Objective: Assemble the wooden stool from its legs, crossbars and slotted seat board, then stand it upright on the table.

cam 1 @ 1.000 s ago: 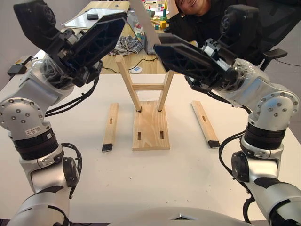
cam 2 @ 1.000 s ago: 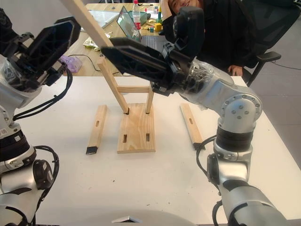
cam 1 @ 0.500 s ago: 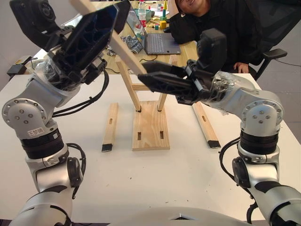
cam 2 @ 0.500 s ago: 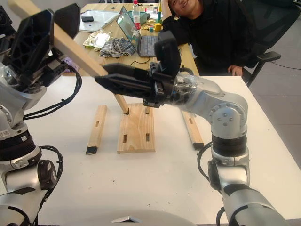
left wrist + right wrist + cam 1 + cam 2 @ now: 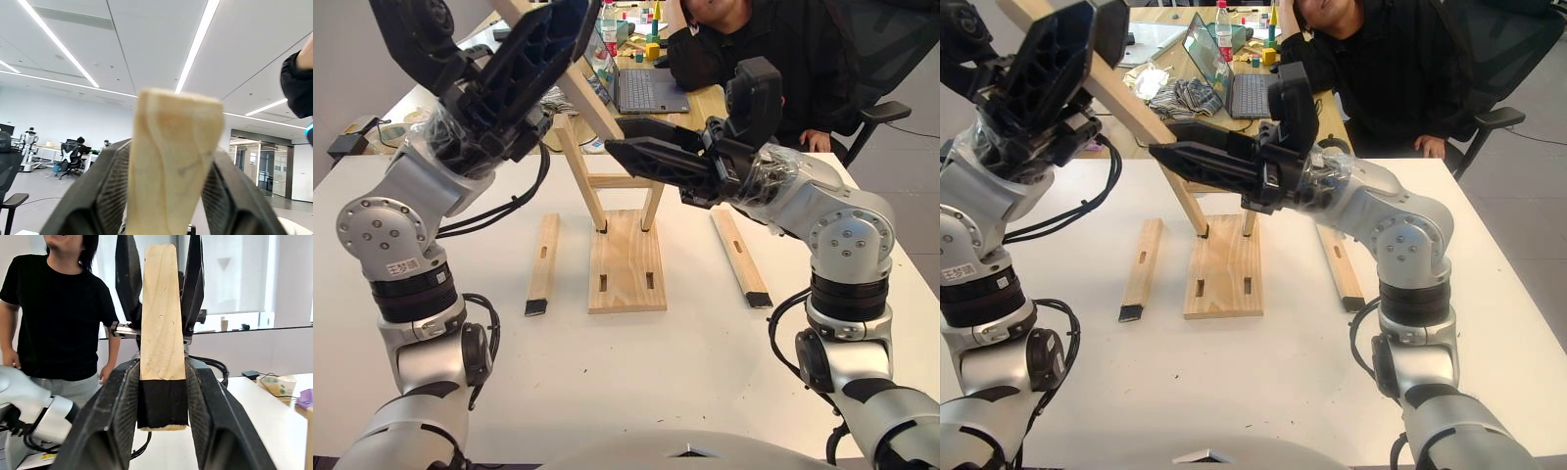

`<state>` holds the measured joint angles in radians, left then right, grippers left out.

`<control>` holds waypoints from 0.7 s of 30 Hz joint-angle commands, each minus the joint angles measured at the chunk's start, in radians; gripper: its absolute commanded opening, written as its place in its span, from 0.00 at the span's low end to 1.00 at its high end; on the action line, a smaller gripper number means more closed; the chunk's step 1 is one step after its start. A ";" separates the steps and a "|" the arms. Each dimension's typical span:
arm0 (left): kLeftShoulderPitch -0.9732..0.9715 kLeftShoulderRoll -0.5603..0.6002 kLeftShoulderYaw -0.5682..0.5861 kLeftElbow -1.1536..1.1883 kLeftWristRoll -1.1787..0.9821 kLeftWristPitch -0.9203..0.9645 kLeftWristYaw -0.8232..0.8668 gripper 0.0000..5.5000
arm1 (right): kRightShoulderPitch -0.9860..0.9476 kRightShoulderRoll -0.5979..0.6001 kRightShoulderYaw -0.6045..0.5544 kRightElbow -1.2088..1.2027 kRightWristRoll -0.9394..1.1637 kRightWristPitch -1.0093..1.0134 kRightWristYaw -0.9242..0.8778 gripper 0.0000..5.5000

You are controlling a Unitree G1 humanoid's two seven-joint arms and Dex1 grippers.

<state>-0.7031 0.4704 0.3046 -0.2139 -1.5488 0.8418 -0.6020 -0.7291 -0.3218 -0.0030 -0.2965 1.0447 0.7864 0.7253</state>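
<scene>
My left gripper (image 5: 1085, 47) is raised high at the left, around a long wooden leg (image 5: 597, 103) that slants down toward the middle. The leg's black-tipped lower end (image 5: 163, 404) sits between the fingers of my right gripper (image 5: 622, 147), which press on both its sides. Below on the table lies the slotted seat board (image 5: 626, 279). Two legs (image 5: 584, 181) joined by a crossbar (image 5: 622, 180) stand in its far slots. One loose slotted piece (image 5: 543, 264) lies left of the board, another (image 5: 740, 257) to its right.
The white table (image 5: 636, 372) has open room in front of the board. Behind its far edge stands a wooden desk (image 5: 1160, 117) with a laptop (image 5: 1234, 78), a bottle and cloth. A person in black sits beyond it.
My right gripper came down a little with the leg's lower end and still has it between its fingers. My left arm lifted and turned to the leg. Parts on the table stayed put.
</scene>
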 commanded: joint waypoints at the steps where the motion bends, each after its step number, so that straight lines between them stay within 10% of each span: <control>1: -0.027 0.012 -0.006 0.006 0.046 -0.016 0.031 0.49 | -0.024 0.010 0.007 -0.019 -0.077 -0.059 -0.018 0.24; 12: -0.080 -0.068 0.003 0.097 0.213 -0.102 0.359 0.49 | -0.063 -0.028 0.368 0.072 -1.149 -0.534 -0.382 0.24; 21: -0.088 -0.110 0.066 0.146 0.177 -0.110 0.397 0.19 | -0.046 0.043 0.299 0.096 -1.186 -0.540 -0.402 0.24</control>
<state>-0.7679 0.3651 0.3632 -0.0700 -1.3619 0.7326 -0.2054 -0.7793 -0.3083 0.3189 -0.2067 -0.1574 0.2217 0.3230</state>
